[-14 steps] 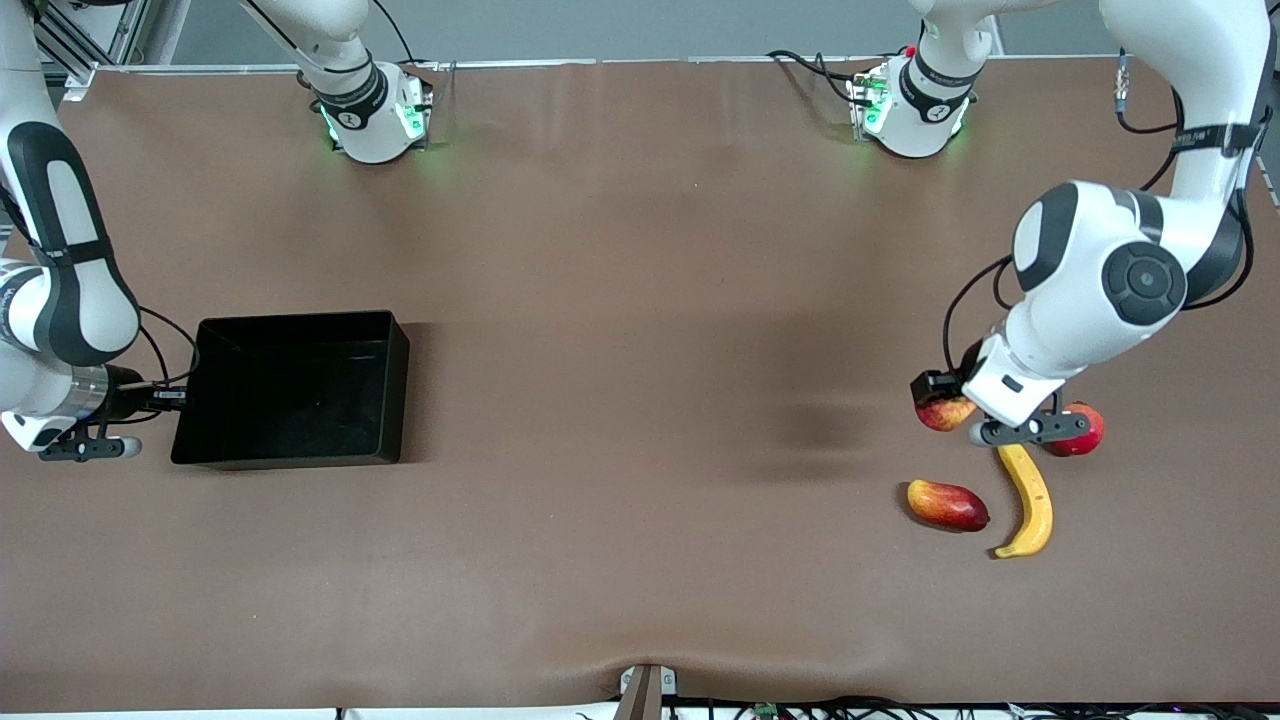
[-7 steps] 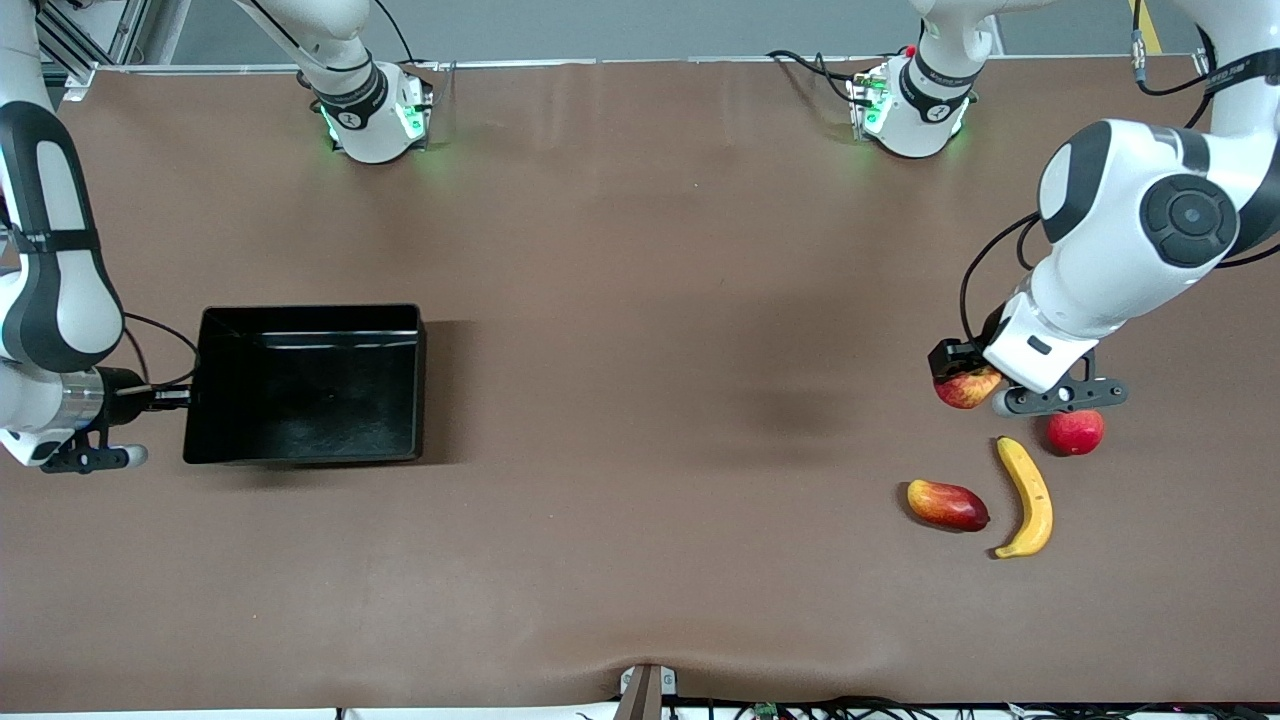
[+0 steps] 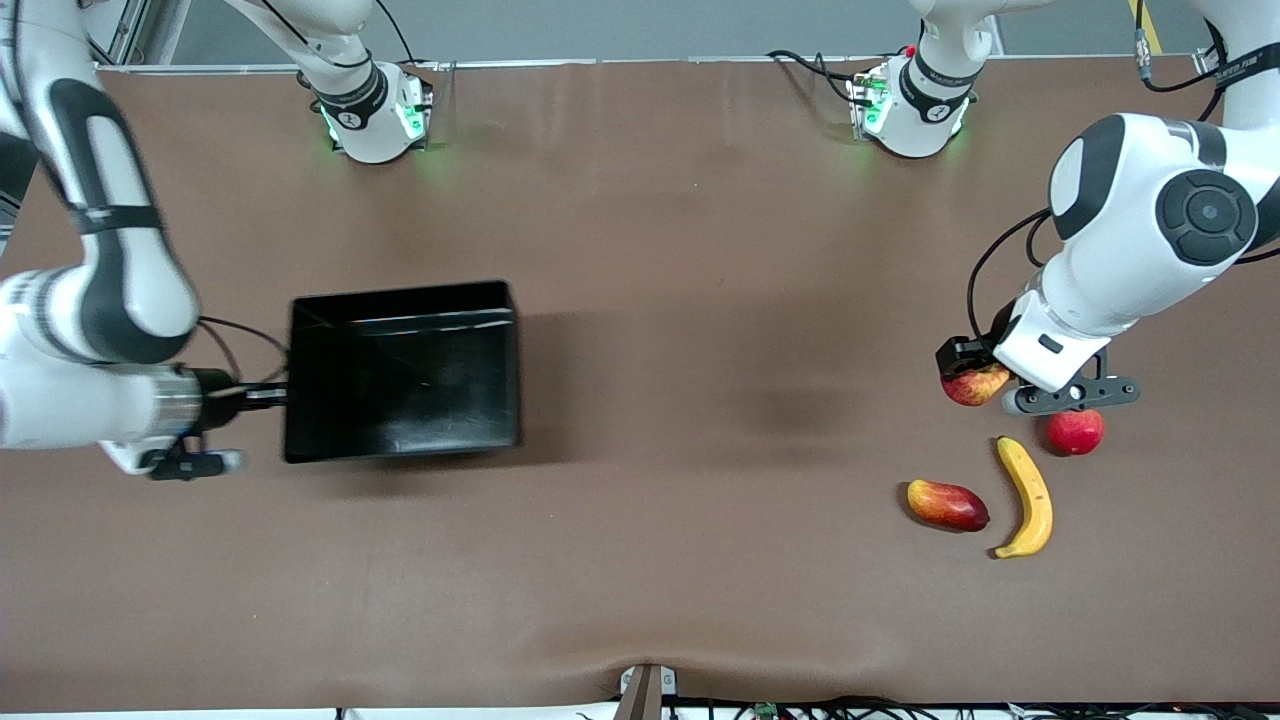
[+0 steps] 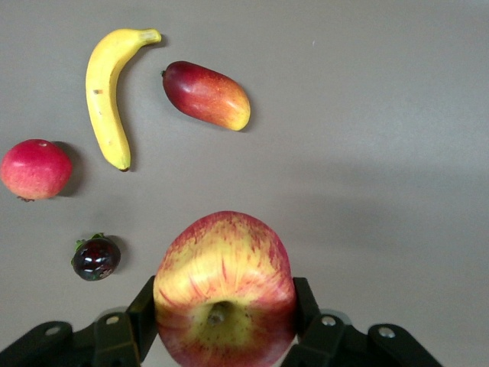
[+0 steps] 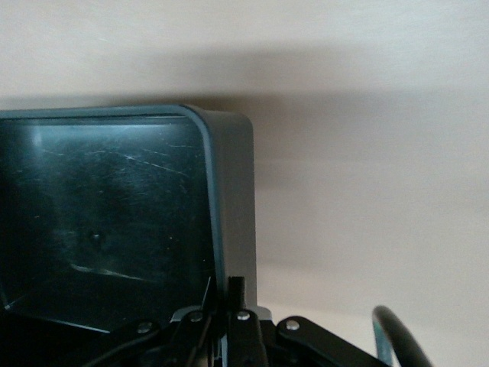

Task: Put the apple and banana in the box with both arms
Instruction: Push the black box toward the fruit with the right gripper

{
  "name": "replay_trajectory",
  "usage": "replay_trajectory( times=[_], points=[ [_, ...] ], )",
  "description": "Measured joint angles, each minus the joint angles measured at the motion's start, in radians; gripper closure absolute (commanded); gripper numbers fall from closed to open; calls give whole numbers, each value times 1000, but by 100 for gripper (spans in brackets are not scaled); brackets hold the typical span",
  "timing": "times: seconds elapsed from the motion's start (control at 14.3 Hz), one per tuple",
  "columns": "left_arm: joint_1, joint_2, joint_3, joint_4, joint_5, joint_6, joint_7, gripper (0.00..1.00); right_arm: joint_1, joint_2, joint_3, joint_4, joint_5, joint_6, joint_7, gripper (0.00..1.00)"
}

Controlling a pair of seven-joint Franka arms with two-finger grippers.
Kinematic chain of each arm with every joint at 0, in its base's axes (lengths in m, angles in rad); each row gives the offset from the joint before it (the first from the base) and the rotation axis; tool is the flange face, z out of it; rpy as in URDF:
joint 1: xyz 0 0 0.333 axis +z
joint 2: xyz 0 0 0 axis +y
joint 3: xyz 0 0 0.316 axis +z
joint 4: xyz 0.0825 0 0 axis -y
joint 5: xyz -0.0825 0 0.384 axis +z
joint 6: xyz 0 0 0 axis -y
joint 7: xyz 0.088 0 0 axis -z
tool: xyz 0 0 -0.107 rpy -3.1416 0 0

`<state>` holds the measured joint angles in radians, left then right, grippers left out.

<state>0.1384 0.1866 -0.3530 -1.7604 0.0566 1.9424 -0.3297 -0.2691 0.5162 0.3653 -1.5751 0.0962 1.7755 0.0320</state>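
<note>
While the banana (image 3: 1027,497) lies on the table (image 3: 660,300) nearest the front camera at the left arm's end, the left gripper (image 3: 985,385) holds the apple (image 3: 973,384) aloft above it. Right gripper (image 3: 262,398) fingers pinch the box (image 3: 402,372) wall at its own end.

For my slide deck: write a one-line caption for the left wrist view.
Left claw grips the apple above the table, with the banana and three other fruits below.

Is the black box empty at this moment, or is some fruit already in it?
Empty: the box shows only its bare black floor; the apple sits in the left gripper.
</note>
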Motion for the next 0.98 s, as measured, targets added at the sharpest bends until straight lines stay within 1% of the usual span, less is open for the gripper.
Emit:
replay_trajectory(
  times=[0.14, 0.28, 0.35, 0.49, 0.7, 0.84, 0.98],
  points=[
    [1, 0, 1, 9, 0, -9, 0, 100, 132, 3, 3, -6, 9, 77, 140, 100],
    [2, 0, 1, 10, 0, -11, 0, 100, 243, 19, 2, -16, 57, 151, 226, 100],
    [2, 0, 2, 10, 0, -11, 0, 100, 283, 33, 1, -21, 88, 186, 250, 100],
    [3, 0, 2, 10, 0, -12, 0, 100, 347, 63, 0, -22, 115, 264, 326, 100],
    [1, 1, 0, 10, 0, -14, -2, 100, 456, 104, -4, -22, 115, 396, 461, 100],
    [1, 2, -2, 9, 0, -26, -2, 100, 521, 132, -12, -22, 115, 472, 493, 100],
    [-2, 3, -5, 7, 0, -40, -5, 100, 561, 151, -18, -22, 115, 511, 499, 100]
  ],
)
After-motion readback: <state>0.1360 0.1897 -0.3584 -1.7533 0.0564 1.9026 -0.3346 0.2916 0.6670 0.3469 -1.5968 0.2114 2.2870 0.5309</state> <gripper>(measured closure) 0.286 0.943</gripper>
